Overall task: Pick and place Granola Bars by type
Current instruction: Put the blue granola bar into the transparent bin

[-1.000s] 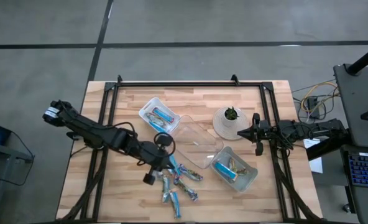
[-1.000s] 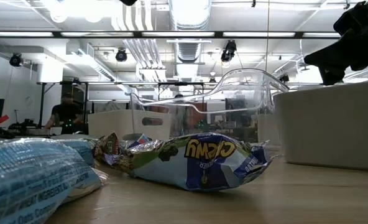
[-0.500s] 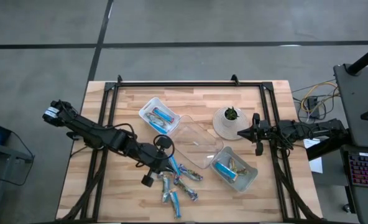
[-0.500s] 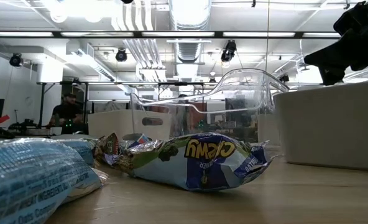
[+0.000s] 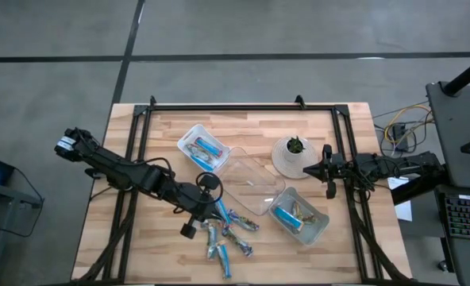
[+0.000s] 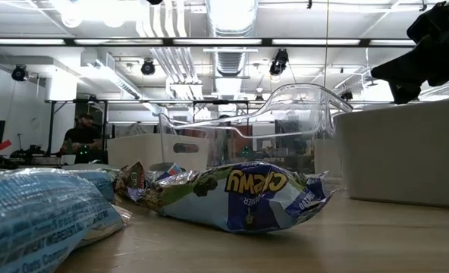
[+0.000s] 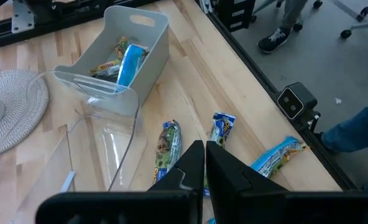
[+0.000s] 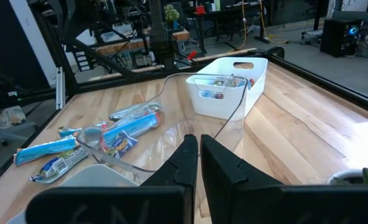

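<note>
Upper-middle tray (image 5: 202,148) with bars (image 5: 206,148), lower-right tray (image 5: 299,216) with bars (image 5: 294,214), empty clear tray (image 5: 248,183) between, left gripper (image 5: 206,208) and right gripper (image 5: 327,169) both clenched, empty.

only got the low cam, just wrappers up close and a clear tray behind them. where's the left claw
observer: the left claw is shut, over the loose granola bars beside the clear tray.
operator: and the right one
observer: the right claw is shut too. It sits beside the round mat with the small plant, away from the bars.
operator: any bars sorted already
observer: yes. A white bin left of the clear tray holds bars, one of them bright blue, and a second bin on the tray's right holds some as well.
</note>
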Controlling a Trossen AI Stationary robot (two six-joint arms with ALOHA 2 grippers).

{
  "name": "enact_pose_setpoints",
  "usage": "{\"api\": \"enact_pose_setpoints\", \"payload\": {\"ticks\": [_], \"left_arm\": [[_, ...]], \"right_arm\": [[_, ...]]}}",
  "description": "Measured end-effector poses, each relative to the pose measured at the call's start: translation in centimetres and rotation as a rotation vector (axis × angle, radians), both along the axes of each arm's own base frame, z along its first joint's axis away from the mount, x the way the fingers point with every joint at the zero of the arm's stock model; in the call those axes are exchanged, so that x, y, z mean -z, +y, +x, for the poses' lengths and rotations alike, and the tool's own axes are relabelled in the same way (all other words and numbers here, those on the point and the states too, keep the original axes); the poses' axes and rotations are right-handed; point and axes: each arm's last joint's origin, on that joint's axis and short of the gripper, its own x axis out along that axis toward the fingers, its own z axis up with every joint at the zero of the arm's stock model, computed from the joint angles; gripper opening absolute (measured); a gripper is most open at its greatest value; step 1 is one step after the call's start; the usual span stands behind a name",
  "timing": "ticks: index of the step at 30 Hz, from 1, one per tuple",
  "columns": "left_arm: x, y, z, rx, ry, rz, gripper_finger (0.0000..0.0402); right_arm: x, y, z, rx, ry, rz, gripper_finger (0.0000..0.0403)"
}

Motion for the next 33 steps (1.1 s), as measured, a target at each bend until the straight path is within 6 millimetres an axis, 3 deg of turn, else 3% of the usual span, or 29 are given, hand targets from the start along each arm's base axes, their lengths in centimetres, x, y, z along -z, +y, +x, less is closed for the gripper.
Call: {"api": "enact_pose_setpoints", "payload": {"ticks": [33], "left_arm": [[0.04,0.13,0.05,-0.034,-0.01,0.029,0.0]], "right_arm": [[0.0,0.0,0.0,0.0,0.0,0.0,0.0013]]}}
